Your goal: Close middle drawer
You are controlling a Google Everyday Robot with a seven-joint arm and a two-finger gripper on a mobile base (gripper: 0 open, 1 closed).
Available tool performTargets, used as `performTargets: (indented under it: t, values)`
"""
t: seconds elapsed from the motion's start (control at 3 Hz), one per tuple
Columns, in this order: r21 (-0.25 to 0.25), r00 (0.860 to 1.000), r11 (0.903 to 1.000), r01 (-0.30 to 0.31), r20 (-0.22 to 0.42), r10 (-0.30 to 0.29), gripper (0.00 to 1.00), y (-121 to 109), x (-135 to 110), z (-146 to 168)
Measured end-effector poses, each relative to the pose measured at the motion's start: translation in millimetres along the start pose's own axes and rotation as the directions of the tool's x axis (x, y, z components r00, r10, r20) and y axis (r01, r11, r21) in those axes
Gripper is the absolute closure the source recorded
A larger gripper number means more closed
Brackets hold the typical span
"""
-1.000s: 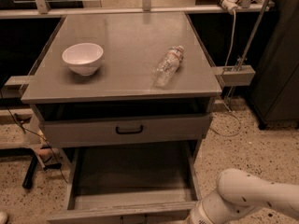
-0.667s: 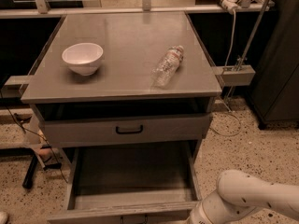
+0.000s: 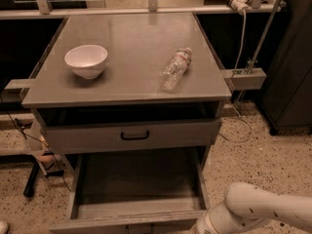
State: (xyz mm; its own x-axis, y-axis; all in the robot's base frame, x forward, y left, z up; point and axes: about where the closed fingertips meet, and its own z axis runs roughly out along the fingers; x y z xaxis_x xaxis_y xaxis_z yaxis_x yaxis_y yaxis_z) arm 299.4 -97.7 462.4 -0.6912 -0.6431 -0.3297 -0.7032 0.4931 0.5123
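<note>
Camera view: your middle drawer (image 3: pixel 139 191) sits at 6 o'clock, pulled far out, nothing in it; its front panel is cut off by the bottom edge. Top drawer (image 3: pixel 131 136) above it sticks out slightly, inside too dark to read. On the cabinet top (image 3: pixel 131 35), white bowl (image 3: pixel 86 60) at 10 o'clock looks empty; plastic bottle (image 3: pixel 175 69) lies on its side near 1 o'clock. Gripper (image 3: pixel 200 228) is at 5 o'clock by the drawer's front right corner, mostly cut off. You can't tell how wide it is or whether it touches the panel.
</note>
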Motion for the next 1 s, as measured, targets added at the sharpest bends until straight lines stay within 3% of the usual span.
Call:
performTargets:
  t: [0.67, 1.0]
  values:
    - [0.049, 0.997, 0.9986, -0.021, 0.074, 0.017, 1.0, -34, -23, 23]
    - [0.049, 0.997, 0.9986, -0.021, 0.075, 0.017, 0.81, -34, -23, 23]
